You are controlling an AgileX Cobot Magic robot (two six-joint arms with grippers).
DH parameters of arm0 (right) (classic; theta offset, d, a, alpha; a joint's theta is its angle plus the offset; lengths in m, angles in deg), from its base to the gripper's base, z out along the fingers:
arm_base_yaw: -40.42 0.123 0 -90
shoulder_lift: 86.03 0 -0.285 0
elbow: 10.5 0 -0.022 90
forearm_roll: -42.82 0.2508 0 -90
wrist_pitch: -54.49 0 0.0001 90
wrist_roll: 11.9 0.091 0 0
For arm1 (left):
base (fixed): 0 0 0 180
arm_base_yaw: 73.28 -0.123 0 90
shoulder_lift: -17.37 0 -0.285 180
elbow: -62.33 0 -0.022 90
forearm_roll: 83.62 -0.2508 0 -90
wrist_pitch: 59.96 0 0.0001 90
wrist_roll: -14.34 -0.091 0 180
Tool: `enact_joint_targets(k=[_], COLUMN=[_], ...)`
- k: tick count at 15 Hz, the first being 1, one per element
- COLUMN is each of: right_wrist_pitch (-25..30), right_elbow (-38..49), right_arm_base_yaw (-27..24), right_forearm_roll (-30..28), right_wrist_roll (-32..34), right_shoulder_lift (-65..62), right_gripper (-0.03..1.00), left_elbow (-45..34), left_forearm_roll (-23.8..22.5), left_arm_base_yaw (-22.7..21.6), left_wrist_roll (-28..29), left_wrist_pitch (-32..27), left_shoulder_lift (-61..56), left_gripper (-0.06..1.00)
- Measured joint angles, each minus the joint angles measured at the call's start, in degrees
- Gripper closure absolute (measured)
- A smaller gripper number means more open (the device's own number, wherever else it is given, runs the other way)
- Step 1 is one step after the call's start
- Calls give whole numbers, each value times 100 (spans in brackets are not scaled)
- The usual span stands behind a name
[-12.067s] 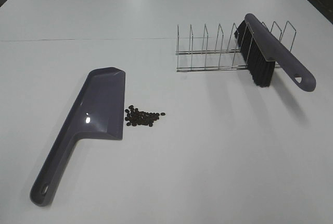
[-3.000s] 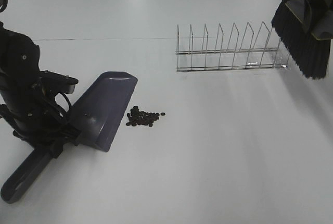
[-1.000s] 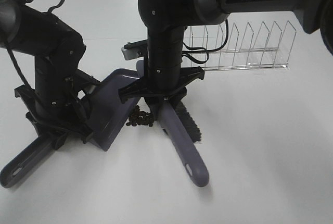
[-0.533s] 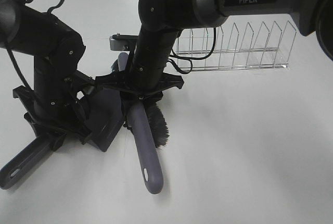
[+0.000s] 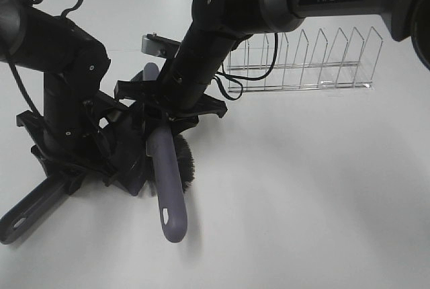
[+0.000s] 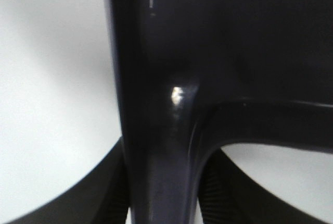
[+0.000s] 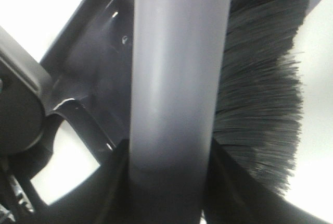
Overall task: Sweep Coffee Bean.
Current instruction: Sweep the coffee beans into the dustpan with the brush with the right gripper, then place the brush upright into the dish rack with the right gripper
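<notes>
Now leaning over the white table with the big right arm, further toward the left side than a second ago, swinging low and close to the left arm. Standing firm with that left arm, staying in the same spot as before. Leaving the wire rack behind, not touching it. Holding the dustpan by its handle with the left gripper, squeezing tight around it and keeping the front edge down by the table. Gripping the brush by its handle with the right gripper, clamping hard on it too. Dragging the brush sideways, now just beside the dustpan's front edge and maybe touching it, with the black bristles trailing on the side away from the dustpan. Closing the little gap seen a second ago. Not seeing the coffee beans any more: earlier lying in a small dark heap on the table just in front of the dustpan, now hiding somewhere under the brush and the arm. Probably getting pushed onto the dustpan, meaning good news for the job, but not telling for sure yet. Needing a look inside the dustpan before calling the sweeping done.
</notes>
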Motion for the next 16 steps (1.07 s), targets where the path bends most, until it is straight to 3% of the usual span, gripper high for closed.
enact_joint_targets(k=[3,8,13,16], right_wrist_pitch=[52,567,1324,2040], right_elbow=[-92,-791,-1415,-1553], right_arm_base_yaw=[-138,-138,-138,-138], right_forearm_roll=[550,338,-642,-2057], right_wrist_roll=[-441,-550,-413,-34], right_shoulder_lift=[0,0,-29,-481], right_gripper=[65,65,65,65], left_elbow=[0,0,0,0], left_forearm_roll=[0,-11,-11,189], left_arm_base_yaw=[0,0,0,-178], left_wrist_roll=[0,-6,-6,-6], left_wrist_pitch=[-11,-29,-29,-52], left_shoulder_lift=[0,6,11,11], left_gripper=[61,61,61,61])
